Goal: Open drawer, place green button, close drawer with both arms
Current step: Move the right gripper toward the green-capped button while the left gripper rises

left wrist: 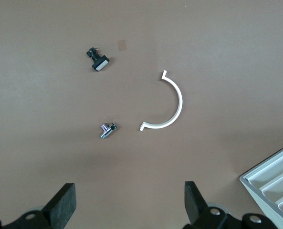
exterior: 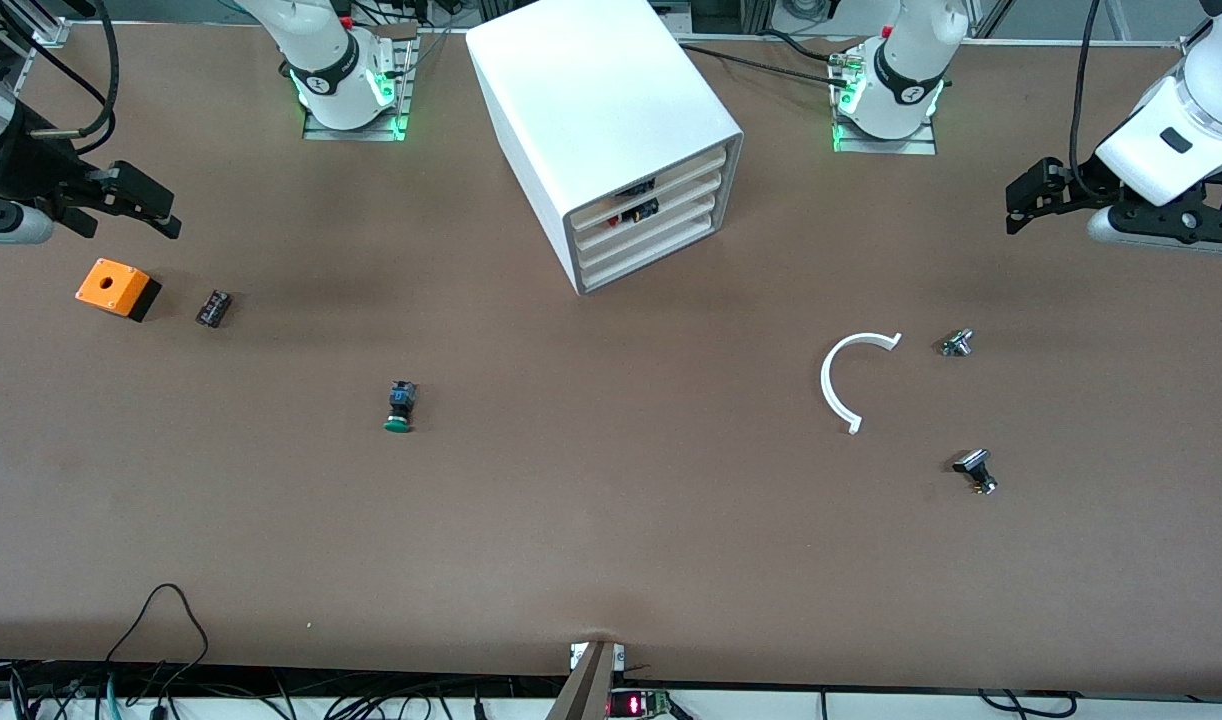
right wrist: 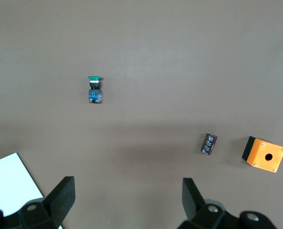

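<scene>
The big white cabinet stands between the two arm bases, with all four drawers shut. The drawer is third from the top. The button, with a green cap and a black and blue body, lies on its side on the table, nearer to the front camera than the cabinet and toward the right arm's end. It also shows in the right wrist view. My right gripper hangs open and empty over the table above the orange box. My left gripper hangs open and empty over the left arm's end.
An orange box and a small black cylinder lie at the right arm's end. A white half ring and two silver-black knobs lie toward the left arm's end. The cabinet's corner shows in the left wrist view.
</scene>
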Robot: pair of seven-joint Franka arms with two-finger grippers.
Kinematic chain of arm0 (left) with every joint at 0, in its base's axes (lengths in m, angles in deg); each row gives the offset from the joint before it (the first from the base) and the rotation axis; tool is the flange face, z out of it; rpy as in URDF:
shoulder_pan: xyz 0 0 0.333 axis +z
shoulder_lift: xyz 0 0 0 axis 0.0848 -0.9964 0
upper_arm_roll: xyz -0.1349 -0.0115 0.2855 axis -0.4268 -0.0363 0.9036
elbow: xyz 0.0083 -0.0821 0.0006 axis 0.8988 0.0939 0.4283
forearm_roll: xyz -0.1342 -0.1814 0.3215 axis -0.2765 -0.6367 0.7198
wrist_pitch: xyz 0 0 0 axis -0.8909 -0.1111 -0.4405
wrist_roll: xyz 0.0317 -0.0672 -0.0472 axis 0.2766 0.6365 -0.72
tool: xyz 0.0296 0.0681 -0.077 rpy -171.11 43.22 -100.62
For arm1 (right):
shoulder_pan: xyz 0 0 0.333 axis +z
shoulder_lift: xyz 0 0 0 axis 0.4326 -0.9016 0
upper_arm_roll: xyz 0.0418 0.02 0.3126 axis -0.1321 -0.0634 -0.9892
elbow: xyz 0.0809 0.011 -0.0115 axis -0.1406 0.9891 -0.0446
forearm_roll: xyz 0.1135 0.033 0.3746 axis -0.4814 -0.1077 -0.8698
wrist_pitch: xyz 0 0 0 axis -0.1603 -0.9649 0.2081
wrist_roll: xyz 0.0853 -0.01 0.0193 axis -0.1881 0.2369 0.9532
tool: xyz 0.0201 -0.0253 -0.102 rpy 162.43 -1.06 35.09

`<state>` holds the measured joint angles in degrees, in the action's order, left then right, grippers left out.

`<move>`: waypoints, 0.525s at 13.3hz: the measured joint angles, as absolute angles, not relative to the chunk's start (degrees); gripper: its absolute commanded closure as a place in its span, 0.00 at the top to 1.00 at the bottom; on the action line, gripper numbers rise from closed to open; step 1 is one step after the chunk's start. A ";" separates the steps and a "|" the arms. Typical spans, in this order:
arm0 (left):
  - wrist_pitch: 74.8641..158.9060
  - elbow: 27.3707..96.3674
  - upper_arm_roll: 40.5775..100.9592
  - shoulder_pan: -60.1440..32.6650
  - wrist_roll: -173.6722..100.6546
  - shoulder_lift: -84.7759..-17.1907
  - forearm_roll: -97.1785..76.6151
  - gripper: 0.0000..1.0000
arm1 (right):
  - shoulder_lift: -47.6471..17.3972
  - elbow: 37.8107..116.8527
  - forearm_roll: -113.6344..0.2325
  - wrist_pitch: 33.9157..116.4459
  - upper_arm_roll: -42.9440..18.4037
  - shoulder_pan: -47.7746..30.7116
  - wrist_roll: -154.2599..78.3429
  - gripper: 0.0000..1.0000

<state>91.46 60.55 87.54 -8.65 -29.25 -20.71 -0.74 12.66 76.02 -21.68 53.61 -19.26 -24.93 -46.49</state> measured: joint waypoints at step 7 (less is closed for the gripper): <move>91.27 60.29 87.13 -9.04 -29.41 -20.71 -0.75 1.00 | 12.53 76.09 -21.74 53.34 -19.30 -24.92 -46.12 0.99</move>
